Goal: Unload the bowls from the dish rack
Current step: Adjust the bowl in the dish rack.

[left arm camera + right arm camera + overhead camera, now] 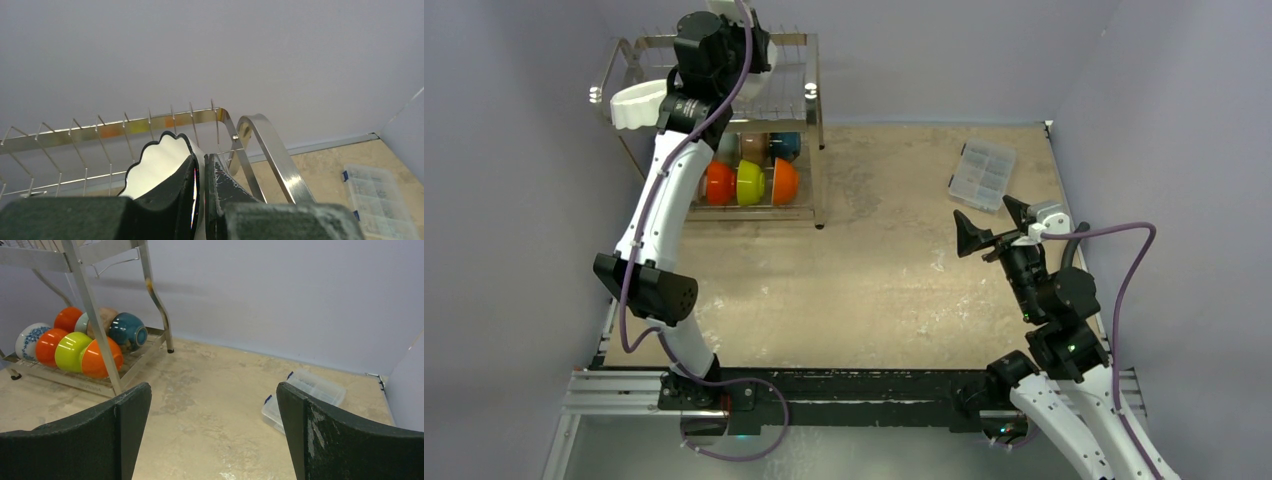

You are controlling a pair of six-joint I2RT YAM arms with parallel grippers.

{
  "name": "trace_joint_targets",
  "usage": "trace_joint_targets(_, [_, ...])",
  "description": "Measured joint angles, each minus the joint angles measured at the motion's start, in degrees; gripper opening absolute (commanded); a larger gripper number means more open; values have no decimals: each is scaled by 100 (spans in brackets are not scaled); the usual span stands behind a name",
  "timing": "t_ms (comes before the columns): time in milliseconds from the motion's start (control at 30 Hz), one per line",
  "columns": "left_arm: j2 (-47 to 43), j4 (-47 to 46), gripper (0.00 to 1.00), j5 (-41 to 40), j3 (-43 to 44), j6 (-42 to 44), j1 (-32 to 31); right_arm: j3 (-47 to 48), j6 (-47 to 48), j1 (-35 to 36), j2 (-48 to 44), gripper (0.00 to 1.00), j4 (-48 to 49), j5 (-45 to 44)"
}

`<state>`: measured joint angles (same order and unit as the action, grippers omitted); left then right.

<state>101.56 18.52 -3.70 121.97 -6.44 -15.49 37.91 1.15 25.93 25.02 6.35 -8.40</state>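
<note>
The left fingers (170,195) were clamped on the rim of a white scalloped bowl (155,162) at the upper tier of the dish rack (272,155). The right fingers (125,430) were held wide apart, clear of the rack, and coloured bowls (75,350) were lined along its lower tier. On a skewed lift, the bowl could be snagged by the prongs (194,125) and dragged from the thin rim grip.

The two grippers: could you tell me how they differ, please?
The left gripper is shut on a white scalloped bowl; the right gripper is wide open and empty. The left is high at the dish rack's top tier; the right hovers well above the table. Both have black fingers.
</note>
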Motion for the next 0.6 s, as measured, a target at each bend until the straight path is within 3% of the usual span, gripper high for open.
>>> trace_joint_targets(600, [-11,437,0,1596,-72,-496,260,-2,0,0,-4,99,0,-2])
